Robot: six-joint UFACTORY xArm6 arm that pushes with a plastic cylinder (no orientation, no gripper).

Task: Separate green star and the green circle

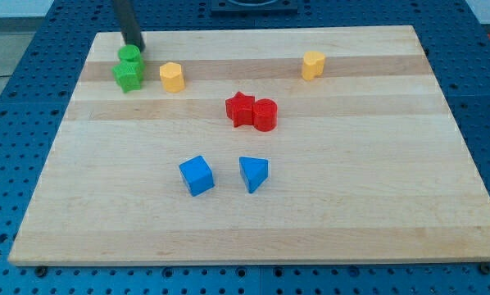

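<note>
The green circle (129,55) and the green star (129,75) sit touching at the view's top left of the wooden board, the circle above the star. My tip (133,46) is at the circle's upper edge, touching or nearly touching it. The dark rod rises from there out of the view's top.
A yellow block (172,76) stands just right of the green star. Another yellow block (313,65) is at the top right. A red star (240,108) and red cylinder (265,115) touch at the centre. A blue cube (197,174) and blue triangle (253,173) lie below. The board's top edge (253,29) is close to the greens.
</note>
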